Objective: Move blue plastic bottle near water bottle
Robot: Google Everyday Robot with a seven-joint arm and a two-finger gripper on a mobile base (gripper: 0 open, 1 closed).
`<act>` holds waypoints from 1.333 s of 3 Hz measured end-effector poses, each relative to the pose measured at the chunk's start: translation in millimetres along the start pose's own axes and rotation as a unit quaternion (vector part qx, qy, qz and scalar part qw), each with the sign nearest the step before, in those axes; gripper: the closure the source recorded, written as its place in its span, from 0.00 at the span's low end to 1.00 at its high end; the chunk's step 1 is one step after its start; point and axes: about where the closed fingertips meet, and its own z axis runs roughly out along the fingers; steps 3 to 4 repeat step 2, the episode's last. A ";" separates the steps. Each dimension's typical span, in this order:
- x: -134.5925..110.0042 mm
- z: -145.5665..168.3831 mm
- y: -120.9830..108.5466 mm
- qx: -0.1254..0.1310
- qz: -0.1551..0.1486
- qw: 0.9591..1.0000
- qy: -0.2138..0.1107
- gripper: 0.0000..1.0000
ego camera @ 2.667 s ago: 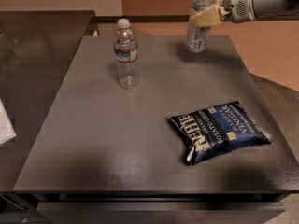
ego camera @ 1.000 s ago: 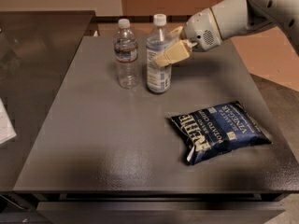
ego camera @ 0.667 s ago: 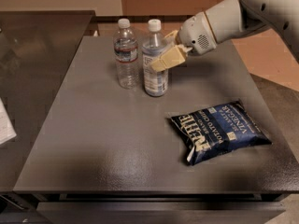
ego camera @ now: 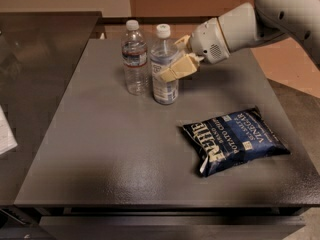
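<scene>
The blue plastic bottle, with white cap and large pale label, stands upright on the grey table at the back middle. The water bottle, clear with a narrow red-and-white band, stands just left of it, almost touching. My gripper reaches in from the right, its tan fingers opening around the blue bottle's middle. One finger crosses the bottle's front and the other shows behind it.
A dark blue chip bag lies on the table's right front. A dark counter adjoins the table on the left, with a white sheet at the left edge. My white arm spans the back right.
My gripper has carried the blue bottle from the table's back right to the left, ending right beside the water bottle. The water bottle and chip bag have not moved.
</scene>
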 end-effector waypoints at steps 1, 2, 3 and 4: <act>6.3 -6.1 -2.8 0.016 -0.005 1.000 0.001 0.00; 6.3 -6.0 -2.8 0.016 -0.005 1.000 0.001 0.00; 6.3 -6.0 -2.8 0.016 -0.005 1.000 0.001 0.00; 6.3 -6.0 -2.8 0.016 -0.005 1.000 0.001 0.00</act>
